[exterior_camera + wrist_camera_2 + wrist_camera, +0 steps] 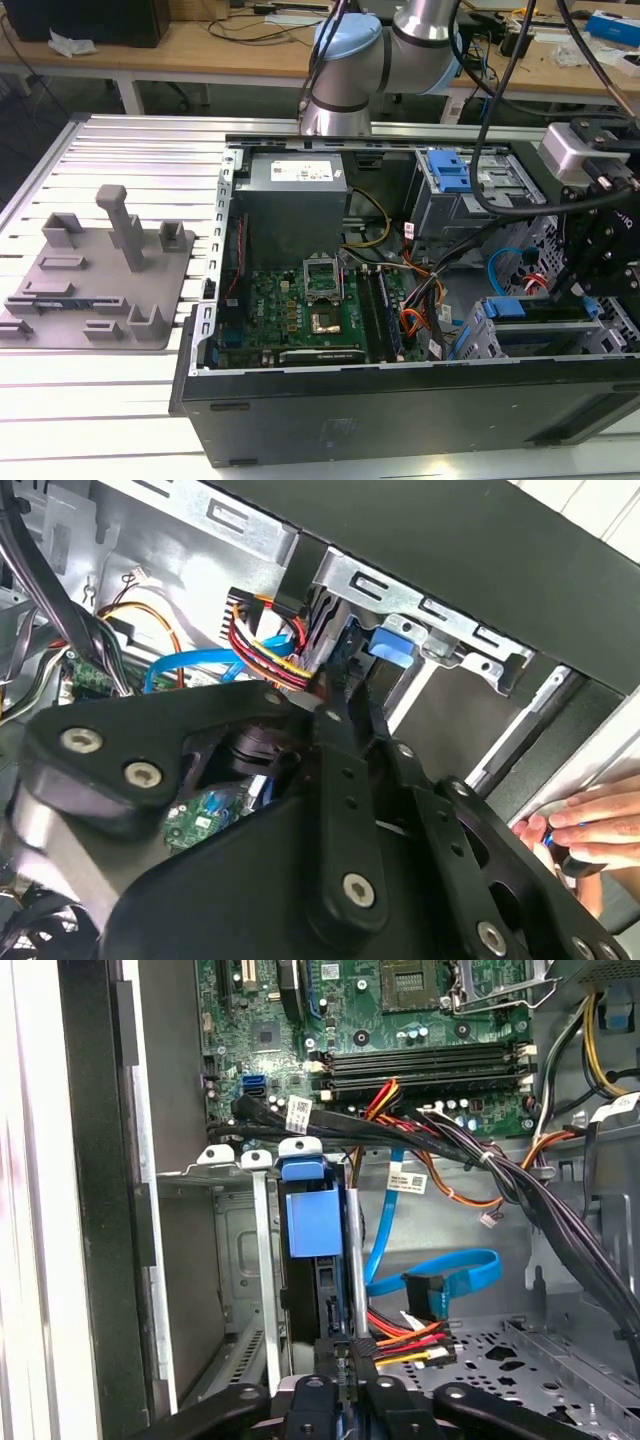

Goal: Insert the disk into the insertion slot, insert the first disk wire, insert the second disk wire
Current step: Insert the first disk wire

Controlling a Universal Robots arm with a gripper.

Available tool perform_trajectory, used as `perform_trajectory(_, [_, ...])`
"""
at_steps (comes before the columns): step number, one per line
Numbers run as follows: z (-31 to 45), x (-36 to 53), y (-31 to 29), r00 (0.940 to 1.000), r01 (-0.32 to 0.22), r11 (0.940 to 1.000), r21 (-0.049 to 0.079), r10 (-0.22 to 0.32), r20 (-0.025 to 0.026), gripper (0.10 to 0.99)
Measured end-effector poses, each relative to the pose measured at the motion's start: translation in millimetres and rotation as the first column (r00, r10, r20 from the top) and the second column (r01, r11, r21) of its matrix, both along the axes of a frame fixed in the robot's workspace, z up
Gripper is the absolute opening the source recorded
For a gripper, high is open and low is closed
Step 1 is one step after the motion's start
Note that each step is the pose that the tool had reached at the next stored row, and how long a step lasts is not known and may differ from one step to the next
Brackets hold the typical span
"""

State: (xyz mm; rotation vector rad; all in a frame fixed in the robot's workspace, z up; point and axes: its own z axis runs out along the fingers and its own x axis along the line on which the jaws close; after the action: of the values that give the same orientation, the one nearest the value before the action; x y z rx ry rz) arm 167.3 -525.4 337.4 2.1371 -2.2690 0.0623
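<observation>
Status from my end: step one looks done. The disk point(313, 1222) is down in the insertion slot point(235, 1260), blue carrier tab up. In the exterior view that puts it at about 4 o'clock in the open case point(400, 420), which sits on the bench point(100, 400). I read the first wire as in progress. The gripper point(348, 1352) is down at the disk's rear edge, around 3 to 4 o'clock in the exterior view, right on the power connector point(372, 1346) of the red/yellow wire bundle point(420, 1335). The fingers point(338, 760) are drawn nearly together with only a narrow gap, and by my read they are clamped on that connector. I can't tell from here whether the plug is fully seated in the disk. The second wire isn't done. The blue data cable point(470, 1265) loops loose beside the cage, and its black connector point(425, 1290) hangs free, near the disk but not mated to it. So I judge it roughly a third complete, with the second third underway. The other grey drive box with the blue latch point(450, 175), at about 1 o'clock in the case, isn't involved. Heads up: a person's hands hold a small dark object beyond the case, apart from the gripper.
</observation>
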Motion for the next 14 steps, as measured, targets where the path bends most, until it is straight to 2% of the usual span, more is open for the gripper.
perform_trajectory(1, [1.2,0.0,-0.1,1.0000,0.000,1.0000,-0.001,0.000,0.0000,0.298])
perform_trajectory(3, [18.8,-0.1,0.3,1.0000,0.000,1.0000,0.000,0.000,0.0001,0.424])
perform_trajectory(6, [34.2,-0.1,3.6,1.0000,0.001,1.0000,0.000,-0.001,0.0001,0.424])
perform_trajectory(14, [34.3,0.0,4.6,1.0000,0.001,1.0000,-0.001,-0.001,0.0001,0.424])
